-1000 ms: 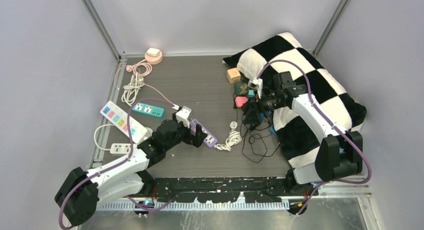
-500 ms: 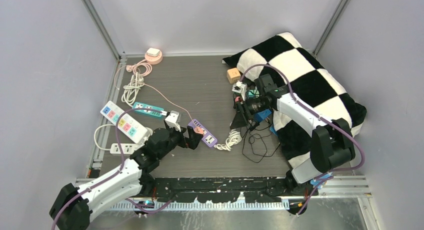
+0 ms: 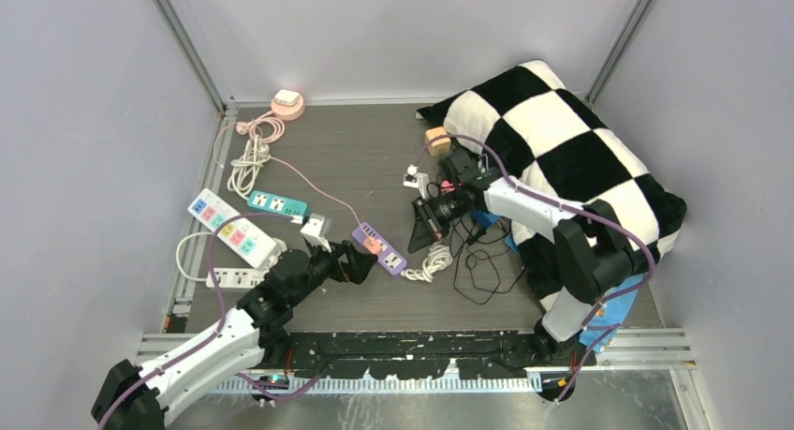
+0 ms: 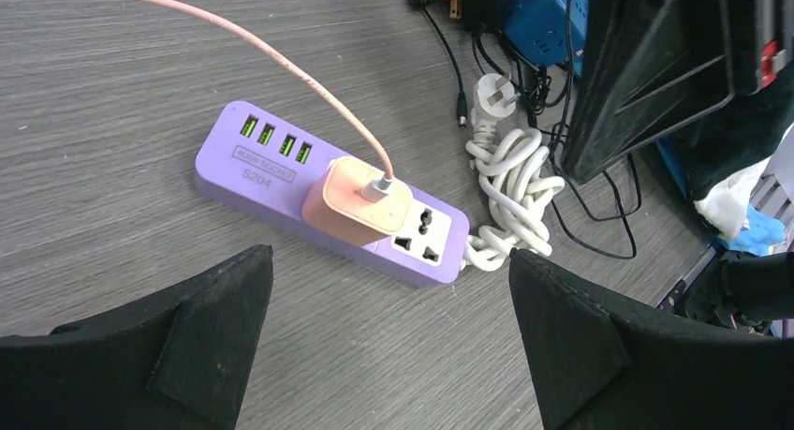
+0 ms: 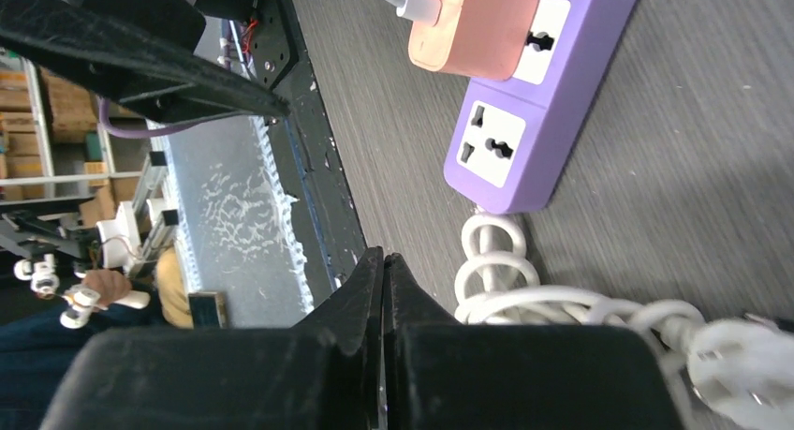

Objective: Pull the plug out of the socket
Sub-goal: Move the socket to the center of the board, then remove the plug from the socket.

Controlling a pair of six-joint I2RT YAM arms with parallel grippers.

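Pink plug (image 4: 354,203) in socket next to USB ports of purple power strip (image 4: 251,164)

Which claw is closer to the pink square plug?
Left. The left claw is open beside the pink square plug; the right claw is shut, past the end of the purple power strip.

pink plug (image 4: 356,203) seated upright in flat-lying purple socket strip (image 4: 330,197).
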